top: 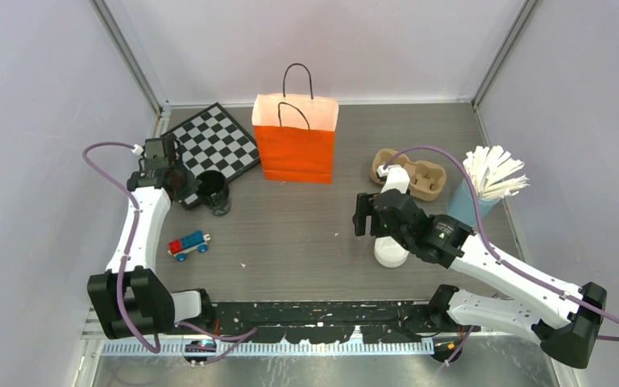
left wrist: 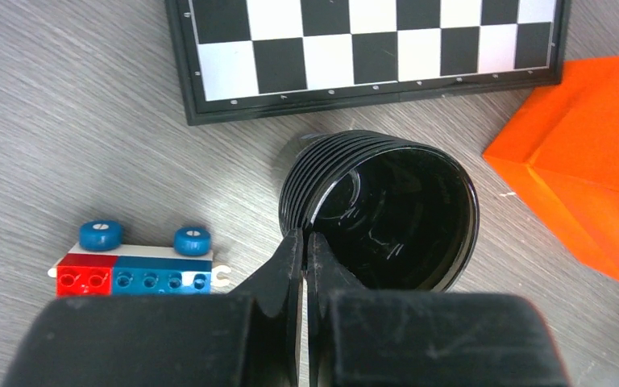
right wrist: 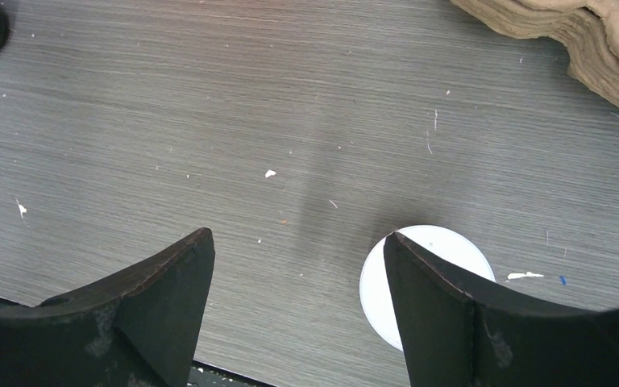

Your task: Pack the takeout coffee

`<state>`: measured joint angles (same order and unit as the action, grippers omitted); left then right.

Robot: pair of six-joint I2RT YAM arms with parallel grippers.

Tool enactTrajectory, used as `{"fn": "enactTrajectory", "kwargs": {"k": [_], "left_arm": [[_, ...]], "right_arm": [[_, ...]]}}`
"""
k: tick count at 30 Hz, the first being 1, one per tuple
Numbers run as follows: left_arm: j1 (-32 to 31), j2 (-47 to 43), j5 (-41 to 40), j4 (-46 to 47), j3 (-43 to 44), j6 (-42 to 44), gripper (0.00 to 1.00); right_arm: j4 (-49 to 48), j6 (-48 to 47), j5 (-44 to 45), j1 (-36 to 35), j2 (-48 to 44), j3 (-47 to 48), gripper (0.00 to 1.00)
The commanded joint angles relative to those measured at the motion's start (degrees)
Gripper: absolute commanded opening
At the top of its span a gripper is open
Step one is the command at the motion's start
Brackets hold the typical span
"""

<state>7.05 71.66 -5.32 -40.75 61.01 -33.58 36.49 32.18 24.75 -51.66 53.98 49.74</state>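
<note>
No cup with a white sip lid shows in any view. A black lidless cup (top: 214, 190) stands in front of the chessboard; the left wrist view looks into its mouth (left wrist: 387, 214). My left gripper (top: 195, 192) (left wrist: 303, 242) is shut on its near rim. A round white cylinder stands on the table, partly under my right finger in the right wrist view (right wrist: 435, 258). My right gripper (top: 361, 216) (right wrist: 298, 238) is open and empty above the table. The orange paper bag (top: 294, 141) (left wrist: 588, 185) stands upright at the back centre.
A chessboard (top: 213, 145) (left wrist: 371, 48) lies at the back left. A toy brick car (top: 188, 244) (left wrist: 137, 270) sits at front left. A brown pulp cup carrier (top: 431, 181) (right wrist: 596, 48) and a blue cup of white sticks (top: 492, 181) stand at the right.
</note>
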Motion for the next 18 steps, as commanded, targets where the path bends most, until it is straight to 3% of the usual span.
{"fn": "enactTrajectory", "kwargs": {"k": [1,6,14,16,18], "left_arm": [[0.3,-0.8,5.0,-1.6,3.8,0.7,0.0],[0.3,-1.0,7.9,-3.6,6.0,1.2,0.0],[0.4,-0.7,8.2,-4.3,7.5,4.0,0.0],[0.4,-0.2,8.2,-4.3,7.3,4.6,0.08],[0.4,0.4,9.0,-4.1,6.6,5.6,0.0]], "right_arm": [[-0.7,-0.2,1.3,-0.3,-0.7,0.1,0.81],[-3.3,-0.4,-3.7,-0.3,-1.6,0.6,0.81],[-4.0,-0.9,-3.0,-0.3,-1.8,0.1,0.81],[-3.9,-0.8,-3.0,-0.2,-1.6,0.1,0.81],[-3.8,-0.6,-3.1,-0.3,-1.6,0.2,0.81]]}}
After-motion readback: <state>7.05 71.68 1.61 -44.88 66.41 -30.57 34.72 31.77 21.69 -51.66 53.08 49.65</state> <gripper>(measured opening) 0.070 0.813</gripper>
